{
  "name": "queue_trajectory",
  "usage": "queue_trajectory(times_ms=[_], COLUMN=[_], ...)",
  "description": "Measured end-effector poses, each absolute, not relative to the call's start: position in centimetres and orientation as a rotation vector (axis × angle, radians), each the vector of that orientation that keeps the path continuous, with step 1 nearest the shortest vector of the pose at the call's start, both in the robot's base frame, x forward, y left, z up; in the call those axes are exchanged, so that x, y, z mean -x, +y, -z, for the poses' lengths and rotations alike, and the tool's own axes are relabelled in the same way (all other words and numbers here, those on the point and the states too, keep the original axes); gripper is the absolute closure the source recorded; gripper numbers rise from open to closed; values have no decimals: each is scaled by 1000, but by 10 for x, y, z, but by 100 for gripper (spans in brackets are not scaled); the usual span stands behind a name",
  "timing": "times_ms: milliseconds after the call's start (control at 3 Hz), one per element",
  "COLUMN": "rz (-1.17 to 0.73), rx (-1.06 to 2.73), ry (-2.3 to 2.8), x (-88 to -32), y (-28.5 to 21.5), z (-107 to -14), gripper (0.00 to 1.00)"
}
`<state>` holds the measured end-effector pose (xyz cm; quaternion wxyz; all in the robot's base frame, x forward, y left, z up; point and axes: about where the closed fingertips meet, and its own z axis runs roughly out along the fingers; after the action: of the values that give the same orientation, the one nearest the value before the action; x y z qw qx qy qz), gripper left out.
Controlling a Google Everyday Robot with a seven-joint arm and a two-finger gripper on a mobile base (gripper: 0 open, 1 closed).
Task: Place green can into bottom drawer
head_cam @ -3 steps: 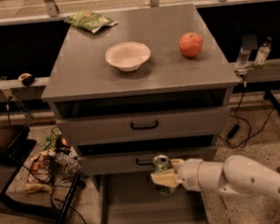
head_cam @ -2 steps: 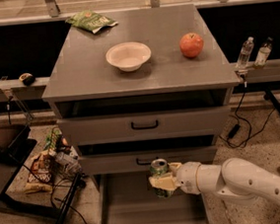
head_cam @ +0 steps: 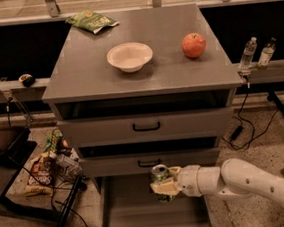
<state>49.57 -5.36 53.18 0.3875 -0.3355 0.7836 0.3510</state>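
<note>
The green can, small with a silver top, is upright in my gripper, which is shut on it. The white arm reaches in from the lower right. I hold the can above the open bottom drawer, a wide shallow grey tray pulled out at the foot of the cabinet. The can hangs just in front of the middle drawer's black handle, over the back part of the tray. The tray's floor shows nothing lying in it.
On the cabinet top sit a white bowl, a red apple and a green snack bag. Cables and snack packets lie on the floor at the left. Two bottles stand on the right ledge.
The gripper with the can has shifted slightly left and a little lower over the open drawer. Nothing else has moved.
</note>
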Motion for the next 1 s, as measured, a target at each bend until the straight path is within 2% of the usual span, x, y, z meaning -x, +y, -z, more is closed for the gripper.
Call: queue_trajectory(times_ms=[667, 1000], rz=[-976, -979], rx=[1121, 1157], ry=[1818, 1755], x=[-518, -529], y=[-81, -88], z=[-436, -418], gripper=[100, 100])
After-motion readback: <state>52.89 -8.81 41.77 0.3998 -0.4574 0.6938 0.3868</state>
